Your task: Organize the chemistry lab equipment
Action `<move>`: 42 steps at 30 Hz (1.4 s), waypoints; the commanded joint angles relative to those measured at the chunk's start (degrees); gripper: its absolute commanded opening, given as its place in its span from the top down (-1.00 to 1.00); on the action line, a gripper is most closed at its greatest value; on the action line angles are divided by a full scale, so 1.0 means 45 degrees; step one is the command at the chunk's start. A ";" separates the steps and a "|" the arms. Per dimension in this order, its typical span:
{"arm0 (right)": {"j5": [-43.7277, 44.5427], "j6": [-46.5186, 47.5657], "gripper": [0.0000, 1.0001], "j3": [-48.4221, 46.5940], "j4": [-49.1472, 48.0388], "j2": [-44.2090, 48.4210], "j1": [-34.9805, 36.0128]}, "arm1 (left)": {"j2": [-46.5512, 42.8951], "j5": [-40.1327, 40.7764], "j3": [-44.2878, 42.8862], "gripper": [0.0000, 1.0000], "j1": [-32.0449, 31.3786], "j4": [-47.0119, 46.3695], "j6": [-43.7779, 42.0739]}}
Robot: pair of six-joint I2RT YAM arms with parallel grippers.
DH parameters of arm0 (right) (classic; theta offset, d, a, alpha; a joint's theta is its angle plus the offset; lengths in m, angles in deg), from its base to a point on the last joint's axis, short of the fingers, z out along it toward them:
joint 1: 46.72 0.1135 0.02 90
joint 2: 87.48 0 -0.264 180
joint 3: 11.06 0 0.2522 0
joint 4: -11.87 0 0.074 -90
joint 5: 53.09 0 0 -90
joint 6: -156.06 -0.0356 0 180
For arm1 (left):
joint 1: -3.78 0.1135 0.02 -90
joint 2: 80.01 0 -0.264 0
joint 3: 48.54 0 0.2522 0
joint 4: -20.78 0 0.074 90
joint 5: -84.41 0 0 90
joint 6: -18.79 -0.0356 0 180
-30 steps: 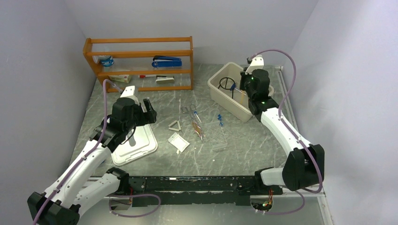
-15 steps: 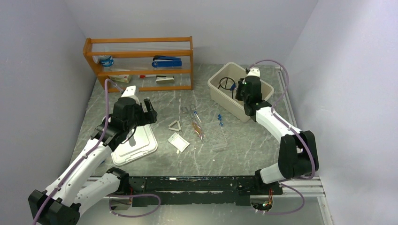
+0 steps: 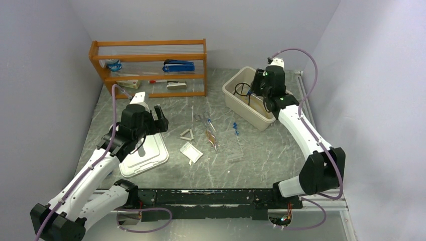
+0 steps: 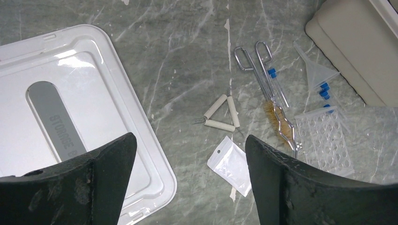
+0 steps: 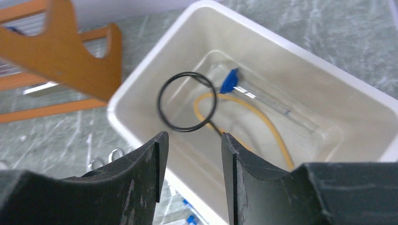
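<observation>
Three pieces already lie inside the beige bin [image 5: 305, 75] at the back right of the table: the black wire ring [image 5: 159, 101], a loop of amber tubing [image 5: 270, 126] and one blue-capped tube [image 5: 229, 80]. The right gripper [image 5: 193, 136] hangs just above them with its fingers parted and nothing between them, so the step in hand looks like the end of a drop-off into the bin. The left gripper [image 4: 187, 140] is spread wide and empty, poised over the middle of the table beside the white lid [image 4: 94, 84]. Below it the triangle [image 4: 220, 115], a white packet [image 4: 231, 164], the metal tongs [image 4: 261, 77], the clear rack [image 4: 326, 140] and more blue-capped tubes [image 4: 324, 89] are loose on the marble, well short of the bin. Next, the right arm would need to rise clear of the bin wall and reach for one of these, most likely the tubes nearest it; thin, flat pieces like the packet will call for a low, careful pinch.
</observation>
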 commanded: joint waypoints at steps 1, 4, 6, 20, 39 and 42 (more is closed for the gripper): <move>-0.0466 0.0345 0.02 -0.0771 0.1630 0.0055 0.1498 | -0.0075 -0.0230 -0.0004 -0.80 -0.0018 -0.0094 0.0135; 0.0183 0.0642 0.00 -0.1111 0.2020 -0.0447 0.3261 | -0.0174 -0.0092 -0.0026 -0.82 -0.0019 -0.0011 0.0205; 0.0335 0.0529 -0.02 -0.1215 0.2154 -0.0898 0.4065 | -0.0297 0.0060 -0.0012 -0.83 -0.0018 0.0043 0.0257; 0.0784 0.1309 -0.06 -0.1761 0.2619 -0.4592 0.6163 | -0.0331 0.0117 0.0033 -0.81 -0.0017 -0.0129 0.0213; -0.0324 0.0127 0.05 -0.2879 0.2332 -0.7963 0.6693 | -0.0025 0.0072 0.0049 -0.78 -0.0018 -0.0092 0.0196; 0.0388 -0.0103 0.12 -0.2919 0.2145 -0.8242 0.6695 | -0.0031 0.0083 0.0052 -0.78 -0.0017 -0.0093 0.0196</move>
